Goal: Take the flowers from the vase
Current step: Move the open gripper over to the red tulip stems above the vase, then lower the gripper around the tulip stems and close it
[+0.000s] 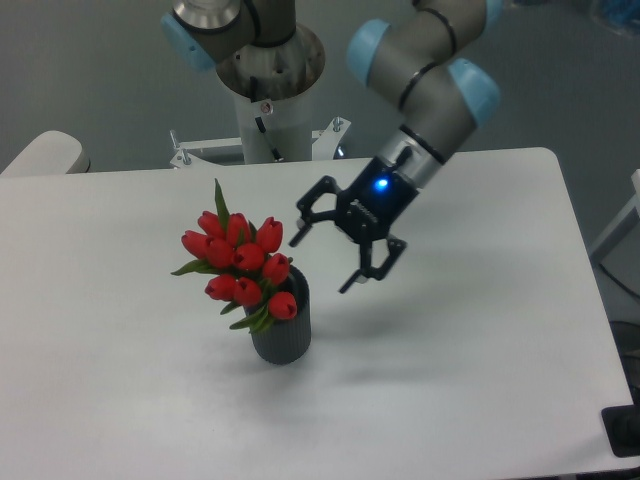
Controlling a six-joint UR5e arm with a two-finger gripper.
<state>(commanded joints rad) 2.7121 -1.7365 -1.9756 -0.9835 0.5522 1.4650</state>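
Here's the gripper [321,264], black, fingers spread wide apart and nothing between them, a blue light glowing on its wrist. It hangs above the table [480,340], just right of the flowers [241,262], apart from them, with no contact. One fingertip points down-left near the top buds, the other sits lower, level with the vase's mouth and to its right. The arm [425,75] slants in from the upper right, grey segments with pale blue caps at the joints. The flowers are in the vase [282,335]: a tight bunch of red tulip buds, green leaves poking out on the left and one tall leaf blade standing up behind them. The bunch leans up and left out of the mouth and spreads wider than the vase. The vase itself is dark grey, ribbed, upright, on the white table left of centre. A soft shadow lies on the table to the right of the vase, under the gripper. At the back, the robot's white base [270,100] stands past the table's far edge, and a pale rounded object [40,153] peeks in at the far left.
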